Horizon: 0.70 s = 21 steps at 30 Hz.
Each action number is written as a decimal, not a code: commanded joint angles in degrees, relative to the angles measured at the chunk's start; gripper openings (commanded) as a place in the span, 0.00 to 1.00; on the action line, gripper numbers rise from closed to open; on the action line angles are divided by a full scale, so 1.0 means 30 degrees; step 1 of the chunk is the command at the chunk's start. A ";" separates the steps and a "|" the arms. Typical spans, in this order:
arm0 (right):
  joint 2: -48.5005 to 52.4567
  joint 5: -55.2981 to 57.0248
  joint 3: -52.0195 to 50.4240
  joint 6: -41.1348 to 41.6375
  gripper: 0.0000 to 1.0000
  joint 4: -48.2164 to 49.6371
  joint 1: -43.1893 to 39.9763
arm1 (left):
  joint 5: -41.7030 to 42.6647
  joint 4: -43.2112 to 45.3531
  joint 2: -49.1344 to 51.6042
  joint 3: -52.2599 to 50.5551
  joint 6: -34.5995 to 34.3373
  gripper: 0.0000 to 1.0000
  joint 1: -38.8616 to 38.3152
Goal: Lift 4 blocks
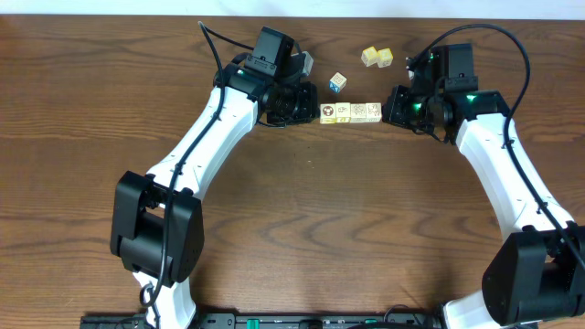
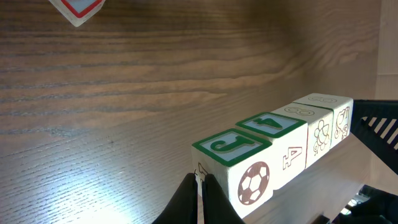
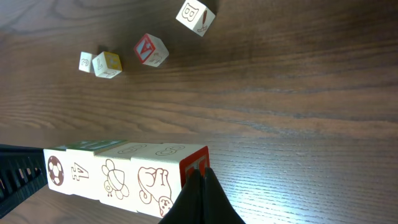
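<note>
Four cream blocks (image 1: 351, 112) form one tight row between my two grippers. In the left wrist view the near block (image 2: 233, 146) has a green J on top and a brown football on its side. In the right wrist view the near block (image 3: 155, 183) shows a brown elephant and a red end face. My left gripper (image 1: 313, 111) (image 2: 199, 180) is shut, its tips pressed against the row's left end. My right gripper (image 1: 388, 110) (image 3: 200, 173) is shut too, tips against the red end face. I cannot tell if the row rests on the table or hangs just above it.
Behind the row sit a blue-faced cube (image 1: 338, 82) (image 3: 194, 15) and two yellow cubes (image 1: 377, 57) (image 3: 107, 64). A red-faced cube (image 3: 150, 50) (image 2: 78, 7) lies near the left arm's wrist (image 1: 274, 50). Bare wooden tabletop (image 1: 347, 210) stretches in front of the row.
</note>
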 commanded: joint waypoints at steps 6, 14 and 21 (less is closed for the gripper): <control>0.0138 -0.3082 0.0080 0.0248 0.01 0.0146 0.1078 | 0.2040 0.0197 -0.0597 0.0226 0.0036 0.07 -0.0889; 0.0138 -0.3519 0.0080 0.0248 0.01 0.0197 0.1078 | 0.2040 0.0197 -0.0605 0.0226 0.0036 0.07 -0.0889; 0.0138 -0.3512 0.0080 0.0248 0.01 0.0211 0.1078 | 0.2047 0.0197 -0.0597 0.0226 0.0036 0.07 -0.0882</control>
